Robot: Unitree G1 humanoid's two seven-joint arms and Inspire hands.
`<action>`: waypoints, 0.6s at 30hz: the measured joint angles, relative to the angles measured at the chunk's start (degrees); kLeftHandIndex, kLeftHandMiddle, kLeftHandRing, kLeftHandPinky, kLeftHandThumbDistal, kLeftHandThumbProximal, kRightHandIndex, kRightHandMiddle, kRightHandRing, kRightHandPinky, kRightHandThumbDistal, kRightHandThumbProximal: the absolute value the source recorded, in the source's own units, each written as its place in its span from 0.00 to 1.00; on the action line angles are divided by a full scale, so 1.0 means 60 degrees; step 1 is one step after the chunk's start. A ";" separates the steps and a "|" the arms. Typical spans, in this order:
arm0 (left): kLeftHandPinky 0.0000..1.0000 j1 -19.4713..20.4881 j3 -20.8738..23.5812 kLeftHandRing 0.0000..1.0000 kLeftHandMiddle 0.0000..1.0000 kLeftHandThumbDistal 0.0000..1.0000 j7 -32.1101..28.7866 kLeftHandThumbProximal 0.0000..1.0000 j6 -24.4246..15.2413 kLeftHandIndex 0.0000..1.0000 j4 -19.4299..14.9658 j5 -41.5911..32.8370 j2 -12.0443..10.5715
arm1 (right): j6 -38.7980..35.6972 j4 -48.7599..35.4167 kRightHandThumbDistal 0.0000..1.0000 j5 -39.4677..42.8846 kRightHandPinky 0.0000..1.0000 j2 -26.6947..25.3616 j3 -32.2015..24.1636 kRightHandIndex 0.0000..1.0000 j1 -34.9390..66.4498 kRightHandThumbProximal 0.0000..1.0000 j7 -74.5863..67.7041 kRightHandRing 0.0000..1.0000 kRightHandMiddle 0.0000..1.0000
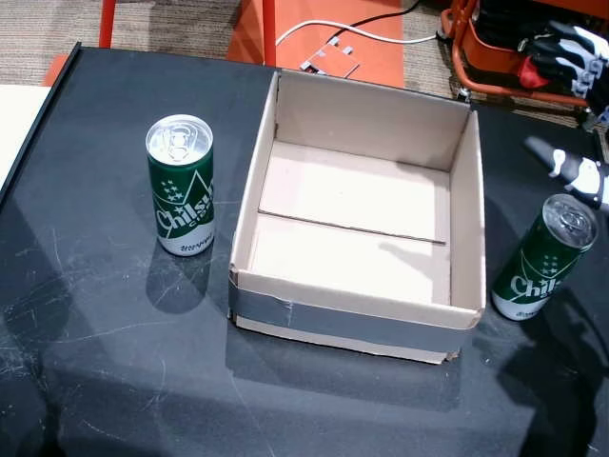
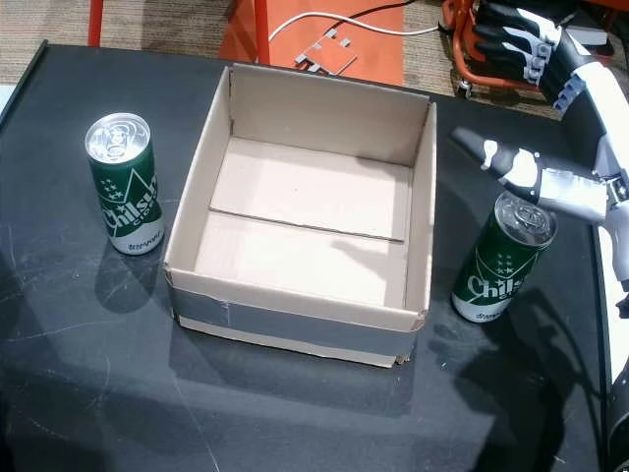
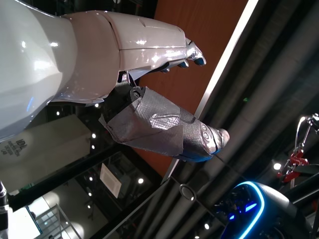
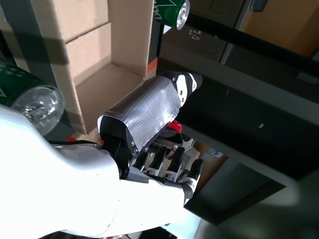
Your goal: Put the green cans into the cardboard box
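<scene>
An open cardboard box [image 1: 362, 319] [image 2: 295, 315] sits mid-table in both head views, with nothing inside. One green can [image 1: 182, 186] [image 2: 124, 183] stands upright to its left. A second green can [image 1: 544, 259] [image 2: 503, 258] stands upright by the box's right wall. My right hand [image 2: 590, 108] [image 4: 149, 169] hovers open just behind and above that can, its taped thumb [image 2: 506, 162] over the can's far rim and its fingers [image 2: 511, 39] spread further back; I cannot tell if the thumb touches. My left hand [image 3: 149, 99] appears only in its wrist view, open and holding nothing.
The black tabletop [image 1: 114, 362] is scratched. Its far edge runs behind the box, with an orange frame [image 1: 495, 86], a white cable [image 1: 362, 33] and carpet beyond. A pale surface [image 1: 14, 114] borders the table's left edge.
</scene>
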 measured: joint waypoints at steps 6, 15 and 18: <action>1.00 -0.0022 0.0090 1.00 0.95 0.66 -0.0120 0.54 -0.0072 0.96 0.0015 -0.0002 0.0000 | 0.0413 0.0592 1.00 -0.0303 0.87 0.0005 0.0012 0.81 0.0171 0.80 -0.0474 0.80 0.77; 1.00 -0.0075 0.0137 1.00 0.95 0.69 -0.0155 0.53 -0.0168 0.95 0.0031 0.0006 0.0001 | 0.1073 0.0940 1.00 -0.0585 0.88 0.0144 0.0031 0.83 0.0400 0.78 -0.0853 0.81 0.79; 1.00 -0.0075 0.0136 1.00 0.95 0.69 -0.0162 0.52 -0.0162 0.96 0.0031 0.0007 0.0016 | 0.1206 0.0993 1.00 -0.0636 0.88 0.0147 0.0031 0.83 0.0431 0.80 -0.0959 0.81 0.79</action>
